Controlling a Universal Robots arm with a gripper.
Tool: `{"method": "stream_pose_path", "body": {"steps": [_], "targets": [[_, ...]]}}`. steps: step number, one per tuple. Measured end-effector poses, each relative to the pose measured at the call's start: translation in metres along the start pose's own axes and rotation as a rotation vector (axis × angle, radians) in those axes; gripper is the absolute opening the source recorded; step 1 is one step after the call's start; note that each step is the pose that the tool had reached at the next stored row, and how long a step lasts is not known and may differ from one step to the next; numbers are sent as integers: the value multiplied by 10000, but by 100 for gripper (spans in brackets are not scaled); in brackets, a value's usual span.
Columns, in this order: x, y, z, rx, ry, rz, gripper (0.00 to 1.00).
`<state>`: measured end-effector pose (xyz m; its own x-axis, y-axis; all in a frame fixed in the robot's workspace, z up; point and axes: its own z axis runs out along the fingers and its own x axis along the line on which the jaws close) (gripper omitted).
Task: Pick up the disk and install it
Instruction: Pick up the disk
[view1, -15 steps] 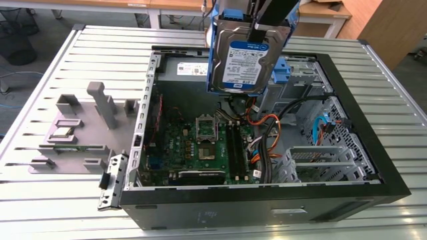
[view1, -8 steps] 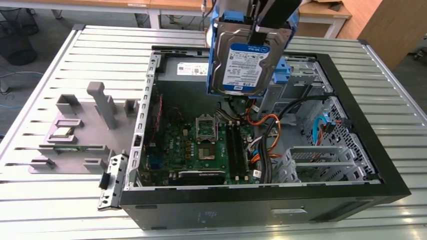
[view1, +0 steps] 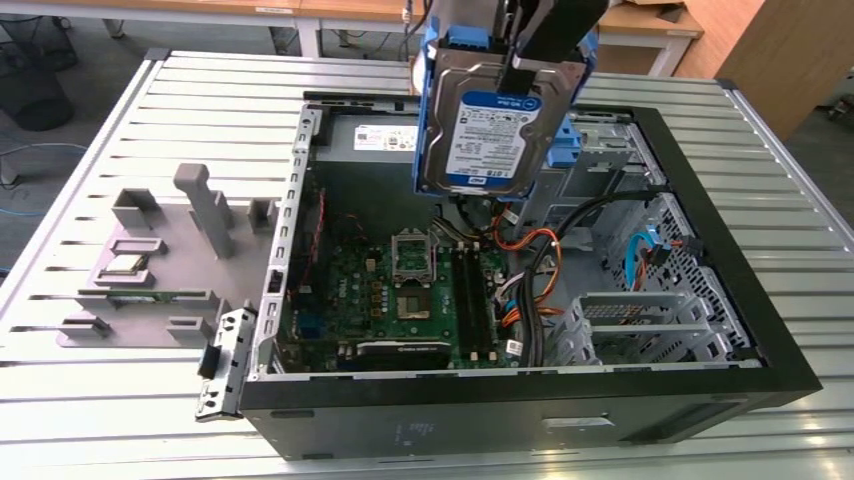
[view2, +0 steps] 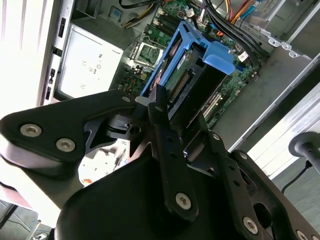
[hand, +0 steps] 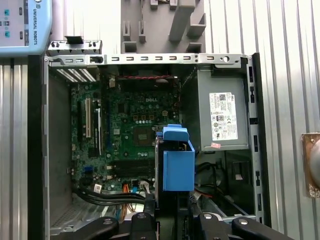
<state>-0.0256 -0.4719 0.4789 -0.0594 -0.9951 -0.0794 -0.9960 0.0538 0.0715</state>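
Status entry, disk install.

- The hand (view1: 531, 62) is closing on the disk (view1: 487, 130). Its black fingers (view2: 161, 107) are pressing on opposite faces of the drive, with no gap showing in the second wrist view.
- The disk is hanging clear above the open computer case (view1: 534, 425), touching nothing inside it. It is standing roughly on edge, with the labelled face turned toward the exterior camera.
- The blue carrier frame (hand: 178, 165) is wrapping the drive's edges. In both wrist views one blue end is pointing down into the case.
- Seen from the first wrist view, the disk is hovering over the middle of the case. It is above the edge of the motherboard (hand: 125, 125) and beside the grey power supply box (hand: 222, 117).
- The metal drive cage (view1: 627, 320), at the case's front corner, is sitting well apart from the disk. I cannot tell from these views which bay is meant to receive it.
- The grey fixture block (view1: 167, 255) is resting on the slatted counter (view1: 107, 420) just outside the case wall.

Progress, as a judgement: the pick-up appears finished, since the disk is hanging entirely from the hand. The install is not yet done. The carrier is not entering any slot or rail, and no cable is reaching the drive's connector edge (view2: 181, 82).
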Motion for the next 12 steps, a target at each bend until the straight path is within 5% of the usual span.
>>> {"method": "stream_pose_path", "body": {"steps": [12], "targets": [[131,-7,-7,0,-1,0,35]]}}
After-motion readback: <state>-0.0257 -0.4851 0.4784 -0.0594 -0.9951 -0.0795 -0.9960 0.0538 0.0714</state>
